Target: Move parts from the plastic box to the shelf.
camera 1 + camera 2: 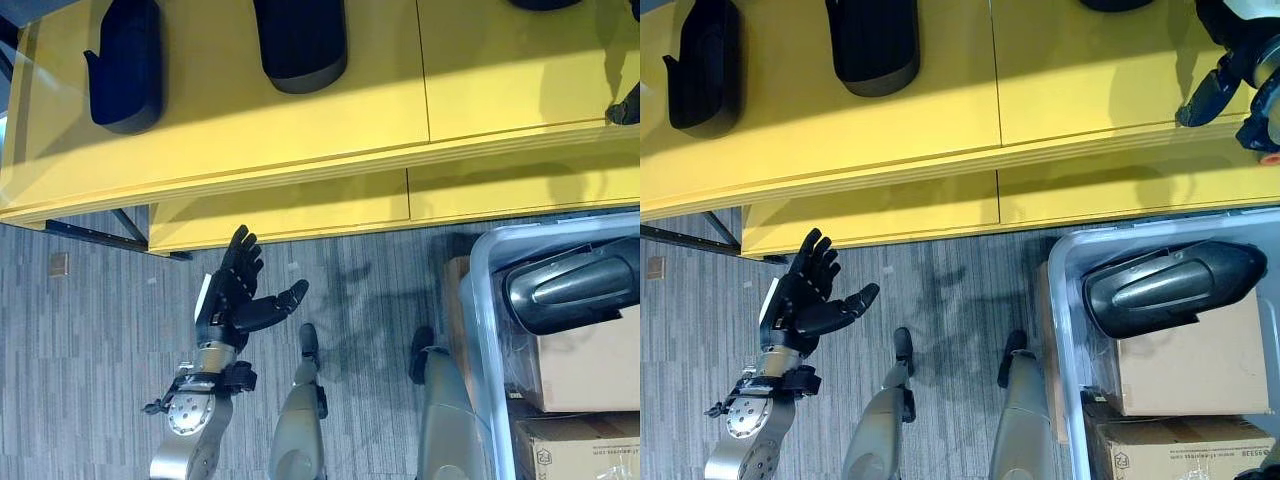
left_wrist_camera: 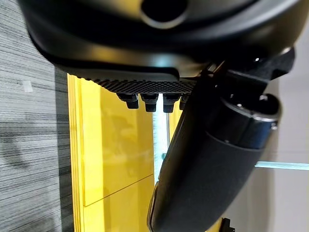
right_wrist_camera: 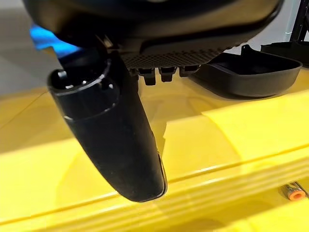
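A grey-blue plastic box (image 1: 1060,262) stands on the floor at the right. A glossy dark part (image 1: 1170,285) lies in it on top of cardboard cartons (image 1: 1190,372). Above it runs the yellow shelf (image 1: 330,110), which carries black parts at the left (image 1: 125,65), the middle (image 1: 300,40) and the far edge (image 1: 545,3). My left hand (image 1: 235,295) hangs open over the carpet below the shelf's front edge, fingers spread and holding nothing. My right hand (image 1: 1235,55) is over the shelf's right end, fingers relaxed and empty. A black part (image 3: 251,72) rests on the shelf beyond it.
Grey carpet lies between the shelf and the box. A dark shelf-frame bar (image 1: 90,237) runs under the shelf's left corner. A small orange item (image 3: 292,192) sits at the shelf's edge near my right hand. A second carton (image 1: 1170,448) fills the box's near end.
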Tool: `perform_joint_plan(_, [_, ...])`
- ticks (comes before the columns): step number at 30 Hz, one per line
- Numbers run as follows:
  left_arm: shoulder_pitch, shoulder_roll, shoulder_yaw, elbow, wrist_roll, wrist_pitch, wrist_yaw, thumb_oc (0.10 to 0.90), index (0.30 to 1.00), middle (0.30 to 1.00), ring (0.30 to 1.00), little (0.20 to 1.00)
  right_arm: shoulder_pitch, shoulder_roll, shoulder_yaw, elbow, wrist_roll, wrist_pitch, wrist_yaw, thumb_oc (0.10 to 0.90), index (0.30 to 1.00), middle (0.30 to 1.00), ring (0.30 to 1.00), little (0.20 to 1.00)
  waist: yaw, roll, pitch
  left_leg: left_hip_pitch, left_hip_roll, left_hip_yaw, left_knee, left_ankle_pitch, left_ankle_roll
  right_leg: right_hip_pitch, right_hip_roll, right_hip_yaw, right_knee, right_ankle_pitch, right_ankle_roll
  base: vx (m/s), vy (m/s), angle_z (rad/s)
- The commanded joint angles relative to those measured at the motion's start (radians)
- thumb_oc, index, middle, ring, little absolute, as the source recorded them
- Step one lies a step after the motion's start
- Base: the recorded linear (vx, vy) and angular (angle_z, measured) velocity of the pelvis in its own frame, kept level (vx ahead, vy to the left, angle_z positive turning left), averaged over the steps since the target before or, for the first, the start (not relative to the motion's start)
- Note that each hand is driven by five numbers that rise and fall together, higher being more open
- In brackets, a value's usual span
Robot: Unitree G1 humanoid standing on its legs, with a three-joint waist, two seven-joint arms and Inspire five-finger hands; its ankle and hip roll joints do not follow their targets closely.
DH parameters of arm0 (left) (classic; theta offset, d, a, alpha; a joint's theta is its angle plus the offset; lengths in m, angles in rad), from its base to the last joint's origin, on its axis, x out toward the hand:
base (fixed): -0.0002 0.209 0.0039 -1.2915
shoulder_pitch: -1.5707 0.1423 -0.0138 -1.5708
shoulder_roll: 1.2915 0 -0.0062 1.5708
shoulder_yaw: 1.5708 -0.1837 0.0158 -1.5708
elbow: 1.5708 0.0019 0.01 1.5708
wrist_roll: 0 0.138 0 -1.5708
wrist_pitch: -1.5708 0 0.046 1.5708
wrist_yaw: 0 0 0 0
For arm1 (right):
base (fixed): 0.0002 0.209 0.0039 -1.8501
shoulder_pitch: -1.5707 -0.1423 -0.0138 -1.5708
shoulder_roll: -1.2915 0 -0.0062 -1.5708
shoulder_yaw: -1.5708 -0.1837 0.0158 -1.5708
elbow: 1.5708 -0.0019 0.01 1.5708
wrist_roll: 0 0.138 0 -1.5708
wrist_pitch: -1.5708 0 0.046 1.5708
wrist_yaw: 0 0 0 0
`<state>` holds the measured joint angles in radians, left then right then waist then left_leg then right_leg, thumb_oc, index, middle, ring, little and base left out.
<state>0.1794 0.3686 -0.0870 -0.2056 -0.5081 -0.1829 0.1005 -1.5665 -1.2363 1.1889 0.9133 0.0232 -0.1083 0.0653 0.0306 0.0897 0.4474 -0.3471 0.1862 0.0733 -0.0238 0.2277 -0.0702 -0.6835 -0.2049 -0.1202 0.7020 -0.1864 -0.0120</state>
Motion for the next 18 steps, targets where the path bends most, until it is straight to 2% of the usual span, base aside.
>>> perform_joint_plan(1, [-0.033,0.032,0.046,-0.074,-0.024,-0.112,0.007,0.9,1.0,1.0,1.0,1.0,-0.035,-0.058,-0.049,-0.02,0.047,-0.016,-0.028,0.9,1.0,1.0,1.0,1.0,0.013,-0.1,-0.019,0.212,-0.007,-0.009,-0.003,-0.092,-0.087,0.118,0.061,-0.055,-0.179,0.031,0.053,0.0,0.0,0.0])
perform_joint_plan(18, [-0.036,0.037,0.076,-0.078,-0.011,-0.106,0.009,0.9,1.0,1.0,1.0,1.0,0.061,-0.129,-0.063,-0.121,0.049,-0.018,0.03,0.9,1.0,1.0,1.0,1.0,0.008,-0.147,-0.022,0.24,0.001,-0.015,-0.005,-0.113,-0.084,0.141,0.061,-0.062,-0.18,0.033,0.056,0.0,0.006,0.02])
